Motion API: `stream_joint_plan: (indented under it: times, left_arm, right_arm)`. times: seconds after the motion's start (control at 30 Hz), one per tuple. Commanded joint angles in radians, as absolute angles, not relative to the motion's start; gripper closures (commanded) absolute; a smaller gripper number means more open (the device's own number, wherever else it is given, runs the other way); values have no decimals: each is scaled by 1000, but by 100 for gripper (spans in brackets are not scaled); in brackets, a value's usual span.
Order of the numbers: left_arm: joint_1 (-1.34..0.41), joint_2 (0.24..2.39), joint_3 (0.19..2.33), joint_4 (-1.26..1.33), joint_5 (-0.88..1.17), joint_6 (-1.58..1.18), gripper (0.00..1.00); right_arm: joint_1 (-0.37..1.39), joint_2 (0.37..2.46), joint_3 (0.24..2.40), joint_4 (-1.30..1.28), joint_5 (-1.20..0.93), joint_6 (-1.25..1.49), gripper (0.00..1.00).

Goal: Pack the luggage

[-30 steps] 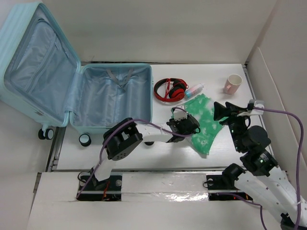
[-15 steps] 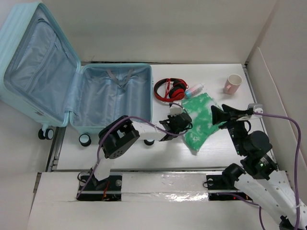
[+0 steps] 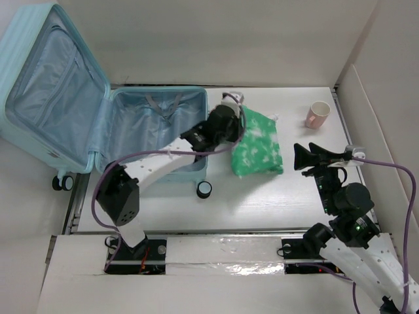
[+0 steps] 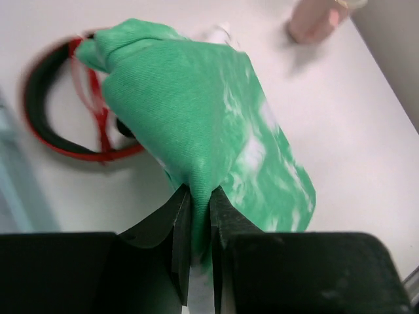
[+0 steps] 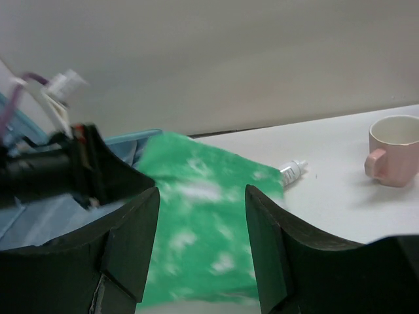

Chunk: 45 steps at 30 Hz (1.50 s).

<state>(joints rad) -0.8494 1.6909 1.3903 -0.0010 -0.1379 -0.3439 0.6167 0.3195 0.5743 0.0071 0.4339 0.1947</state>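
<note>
The luggage (image 3: 141, 140) lies open at the left, a pale aqua hard shell with blue lining, its lid (image 3: 52, 85) propped up. A green cloth with white patches (image 3: 257, 144) hangs lifted just right of the luggage's edge. My left gripper (image 3: 234, 127) is shut on the cloth's top fold. The left wrist view shows the cloth (image 4: 196, 118) pinched between the black jaws of that gripper (image 4: 200, 196). My right gripper (image 3: 302, 157) stands open to the right of the cloth, apart from it. In the right wrist view that gripper (image 5: 201, 216) holds nothing, with the cloth (image 5: 203, 242) beyond it.
Red and black headphones (image 4: 46, 124) and a small bottle (image 5: 292, 172) lie under and behind the hanging cloth. A pink cup (image 3: 319, 114) stands at the back right. A caster wheel (image 3: 204, 189) sticks out at the luggage's near corner. A wall panel (image 3: 376, 111) borders the right side.
My left gripper shut on the green cloth, lifted it and carried it back and left towards the luggage. The cloth now covers the headphones in the top view. The right arm stayed about where it was.
</note>
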Motion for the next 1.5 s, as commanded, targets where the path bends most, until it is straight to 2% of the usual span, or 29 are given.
stream_joint_plan:
  times: [0.0, 0.33, 0.47, 0.57, 0.9, 0.93, 1.0, 1.03, 1.1, 1.17, 1.27, 1.3, 1.33, 1.4, 1.43, 1.47]
  left_arm:
    - [-709, 1547, 1488, -43, -49, -238, 100]
    - [-147, 1511, 1359, -43, 126, -242, 100]
    - [15, 1542, 1293, -8, 202, -255, 100]
    - [60, 1540, 1263, -6, 203, -215, 100]
    - [124, 1686, 1212, -83, -110, -133, 100]
    - [124, 1698, 1218, -97, -123, -152, 96]
    - [133, 1721, 1258, -146, -155, -182, 68]
    - [133, 1715, 1267, -147, -159, -221, 44]
    - [133, 1688, 1308, -178, -208, -283, 29]
    - [133, 1665, 1359, -210, -242, -360, 21]
    - [78, 1574, 1356, -138, -267, -384, 26]
    - [7, 1528, 1355, -109, -255, -364, 30]
    - [-42, 1511, 1353, -82, -246, -350, 45]
    - [-214, 1505, 1380, -25, -235, -302, 63]
    - [-271, 1519, 1406, -26, -235, -292, 79]
    - [-322, 1546, 1481, -50, -235, -282, 88]
  right_arm:
    - [617, 345, 594, 5, 495, 183, 40]
    - [617, 347, 603, -32, 494, 193, 40]
    - [617, 347, 604, -35, 480, 195, 40]
    - [617, 348, 604, -37, 477, 195, 39]
    - [617, 353, 607, -40, 474, 193, 39]
    - [617, 356, 607, -38, 472, 193, 39]
    - [617, 367, 609, -37, 463, 192, 39]
    - [617, 371, 609, -35, 462, 190, 39]
    - [617, 385, 609, -34, 457, 189, 39]
    - [617, 393, 611, -32, 453, 183, 41]
    - [617, 411, 615, -31, 445, 181, 59]
    - [617, 417, 615, -28, 445, 179, 78]
    - [617, 429, 615, -28, 442, 179, 86]
    - [617, 448, 617, -25, 434, 178, 98]
    - [617, 457, 618, -25, 433, 179, 100]
    - [617, 474, 621, -25, 439, 181, 100]
